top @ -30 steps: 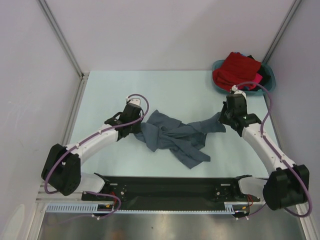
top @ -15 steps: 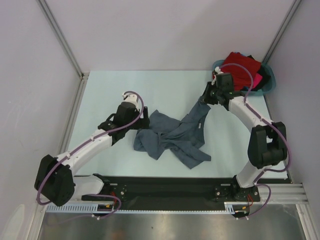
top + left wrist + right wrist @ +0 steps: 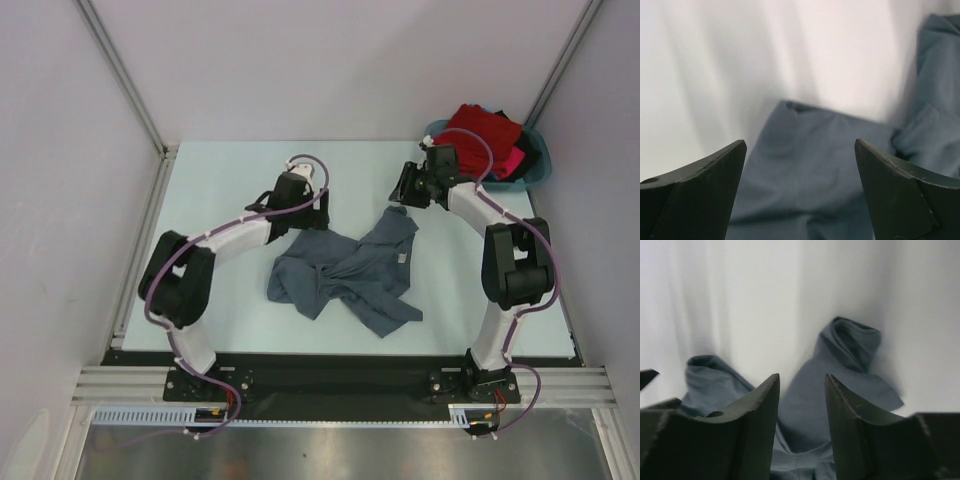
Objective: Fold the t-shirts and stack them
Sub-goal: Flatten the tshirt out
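Note:
A slate-grey t-shirt lies crumpled in the middle of the table, its small white label showing. My left gripper hovers at the shirt's far left edge, jaws wide open and empty; in the left wrist view the left gripper has grey cloth beneath it. My right gripper hangs just beyond the shirt's far right corner, open with nothing between the fingers. In the right wrist view the right gripper looks down on the grey shirt. Red, pink and dark t-shirts sit piled in the basin.
The teal basin stands in the far right corner, close behind my right arm. White walls with metal posts close off the left, far and right sides. The black base rail runs along the near edge.
Both grippers opened. The right one let go of the shirt's corner, which dropped onto the table. The left arm swung farther from the base and to the right, along the shirt's far edge.

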`<control>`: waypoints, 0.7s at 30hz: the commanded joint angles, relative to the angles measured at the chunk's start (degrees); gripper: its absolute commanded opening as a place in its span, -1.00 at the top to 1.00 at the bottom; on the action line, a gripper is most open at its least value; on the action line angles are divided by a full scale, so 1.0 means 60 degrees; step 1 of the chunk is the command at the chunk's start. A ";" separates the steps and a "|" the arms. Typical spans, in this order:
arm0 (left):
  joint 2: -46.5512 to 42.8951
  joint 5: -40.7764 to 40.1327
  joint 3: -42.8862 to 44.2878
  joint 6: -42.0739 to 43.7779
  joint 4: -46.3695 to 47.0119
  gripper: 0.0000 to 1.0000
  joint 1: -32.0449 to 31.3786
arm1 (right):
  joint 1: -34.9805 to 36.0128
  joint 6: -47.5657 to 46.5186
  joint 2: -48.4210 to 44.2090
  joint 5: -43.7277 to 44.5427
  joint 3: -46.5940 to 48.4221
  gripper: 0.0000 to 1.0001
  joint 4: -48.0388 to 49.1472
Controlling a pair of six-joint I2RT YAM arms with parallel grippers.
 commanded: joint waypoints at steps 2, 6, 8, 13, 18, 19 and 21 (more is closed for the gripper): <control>0.1190 0.0415 0.1245 0.0344 0.0204 -0.93 0.0451 | -0.0091 -0.0344 -0.0824 0.1336 -0.0656 -0.03 -0.0290; 0.2055 0.1015 0.2198 0.0271 -0.0102 -0.93 0.0686 | -0.0661 -0.0214 -0.0738 0.1515 -0.1127 -0.10 -0.0173; 0.2202 0.1351 0.2257 0.0271 -0.0060 -0.93 0.0700 | -0.0808 -0.0242 -0.0606 0.1354 -0.1216 -0.09 -0.0144; 0.2290 0.1734 0.2214 0.0197 0.0102 -0.93 0.0700 | -0.0955 -0.0242 -0.0226 0.1456 -0.1392 -0.09 0.0031; 0.2437 0.2099 0.2272 0.0226 0.0190 -0.93 0.0715 | -0.0999 -0.0213 0.0068 0.0931 -0.1465 -0.09 0.0236; 0.2481 0.2188 0.2272 0.0212 0.0190 -0.93 0.0700 | -0.0999 -0.0170 0.0184 0.0828 -0.1480 -0.08 0.0324; 0.2568 0.2363 0.2345 0.0197 0.0204 -0.93 0.0700 | -0.1014 -0.0155 0.0317 0.0651 -0.1480 -0.08 0.0383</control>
